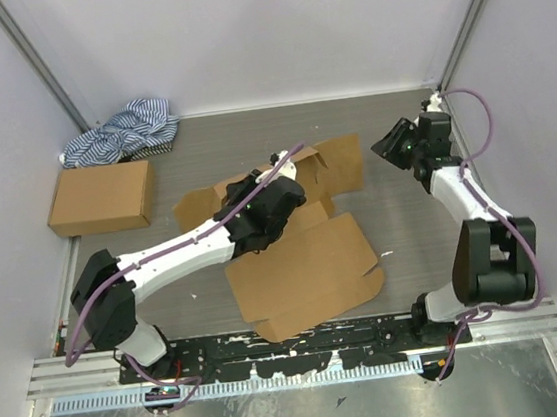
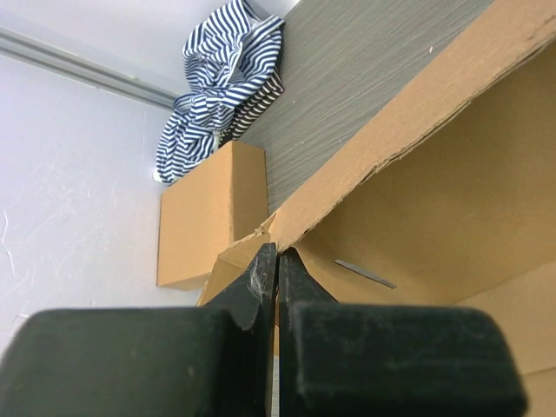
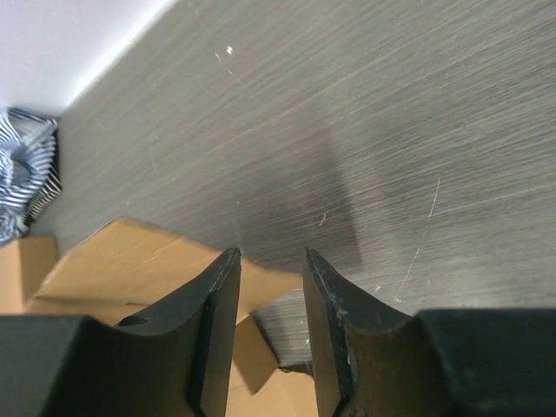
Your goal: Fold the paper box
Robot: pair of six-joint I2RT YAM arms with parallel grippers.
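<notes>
The paper box (image 1: 305, 266) lies opened out in the middle of the table as plain brown creased cardboard, with one large panel near me and flaps at the back. My left gripper (image 1: 242, 197) sits over its middle. In the left wrist view the gripper (image 2: 278, 250) is shut on a raised edge of the paper box (image 2: 434, 174), with a sliver of cardboard between the fingers. My right gripper (image 1: 387, 146) is open and empty just right of the back flap. In the right wrist view it (image 3: 271, 261) hovers over that flap's edge (image 3: 113, 261).
A sealed oblong brown carton (image 1: 101, 198) lies at the left and also shows in the left wrist view (image 2: 213, 208). A blue-and-white striped cloth (image 1: 124, 133) is bunched in the back left corner. White walls close in the table on three sides.
</notes>
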